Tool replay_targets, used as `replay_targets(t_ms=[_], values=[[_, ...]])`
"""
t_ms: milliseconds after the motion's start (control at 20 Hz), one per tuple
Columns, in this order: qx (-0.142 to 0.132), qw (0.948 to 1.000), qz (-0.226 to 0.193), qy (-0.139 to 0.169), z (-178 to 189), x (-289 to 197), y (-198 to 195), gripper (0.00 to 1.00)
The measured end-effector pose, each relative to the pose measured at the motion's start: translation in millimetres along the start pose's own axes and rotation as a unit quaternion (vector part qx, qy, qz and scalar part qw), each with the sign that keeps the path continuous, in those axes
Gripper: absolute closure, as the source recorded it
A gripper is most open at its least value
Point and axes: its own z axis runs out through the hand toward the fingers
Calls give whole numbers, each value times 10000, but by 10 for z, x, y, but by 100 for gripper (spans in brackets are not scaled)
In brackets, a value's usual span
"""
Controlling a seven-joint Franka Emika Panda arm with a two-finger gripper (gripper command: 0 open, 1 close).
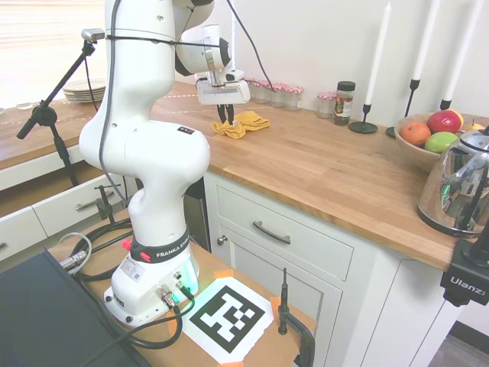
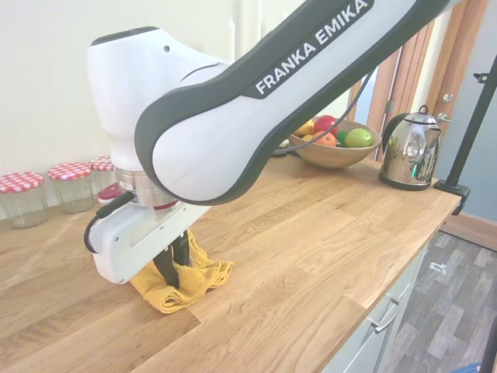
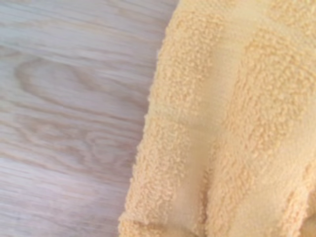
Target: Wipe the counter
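Observation:
The counter (image 1: 321,168) is a long warm-brown butcher-block worktop on white cabinets. A crumpled yellow terry cloth (image 1: 246,122) lies on it toward the back wall. My gripper (image 1: 226,118) points straight down onto the near edge of the cloth. In the second exterior view the dark fingers (image 2: 180,260) stand close together with folds of the cloth (image 2: 203,276) pinched between them, pressed to the counter (image 2: 311,225). The wrist view shows the cloth (image 3: 232,123) filling one side and bare wood (image 3: 74,98) on the other.
Glass jars with red checked lids (image 1: 275,93) line the wall behind the cloth, with a spice jar (image 1: 344,102) and black candle holders (image 1: 364,122) beside them. A fruit bowl (image 1: 416,149) and a steel kettle (image 1: 462,183) stand at the far end. Stacked plates (image 1: 84,93) sit behind the arm.

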Motion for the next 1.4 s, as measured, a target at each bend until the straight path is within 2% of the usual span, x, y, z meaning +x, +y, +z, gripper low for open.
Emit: replay_targets(t_ms=[950,1400], values=[[42,9991,343,-226,-5,152,79,0],[139,9990,364,-217,-110,121,86,0]])
